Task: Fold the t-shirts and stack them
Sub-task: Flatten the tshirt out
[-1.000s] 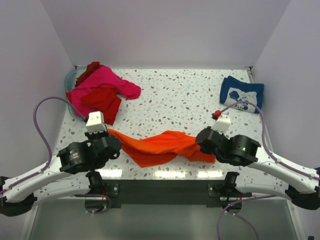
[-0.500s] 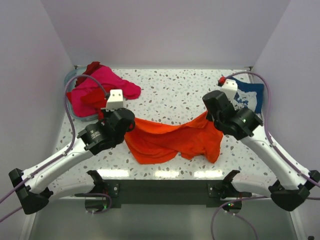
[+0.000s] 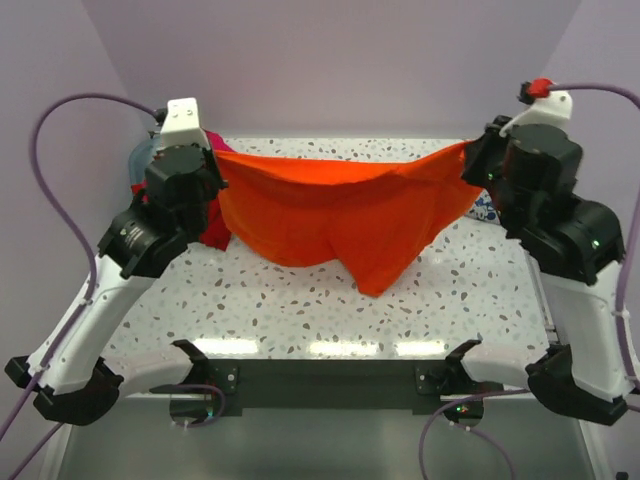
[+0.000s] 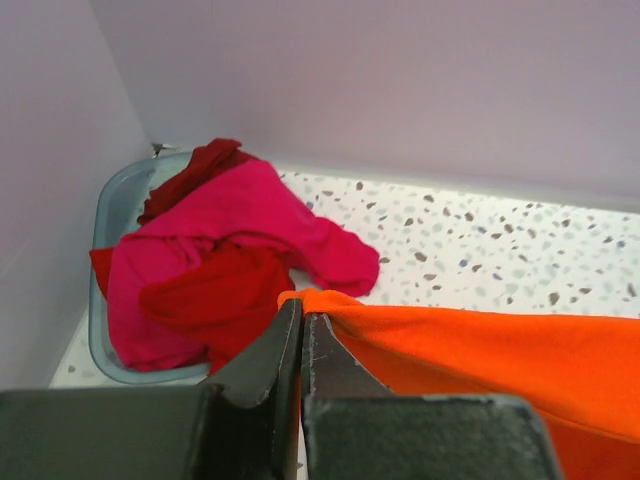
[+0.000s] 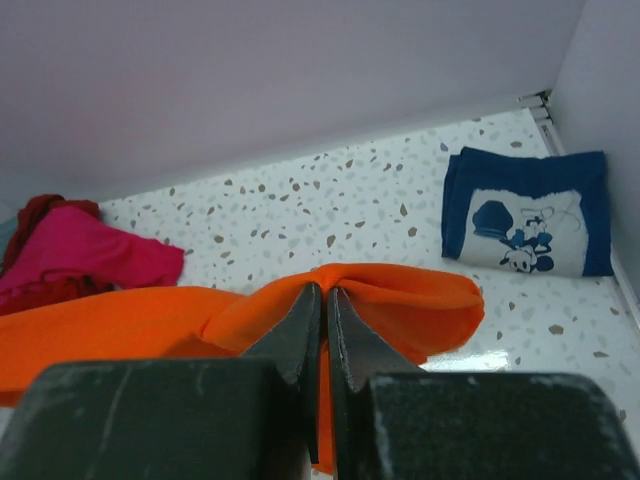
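Two corners of orange t-shirt (image 3: 340, 215) clamped by left pincer (image 4: 301, 315), right pincer (image 5: 325, 293), cloth sagging between

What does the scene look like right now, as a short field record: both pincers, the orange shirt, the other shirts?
left pincer: shut on one end of the orange t-shirt
right pincer: shut on the other end
orange t-shirt: hangs spread between them above the table
hot pink t-shirt: crumpled with a red t-shirt over the blue-grey tub, far left
navy t-shirt: folded, print up, far right corner
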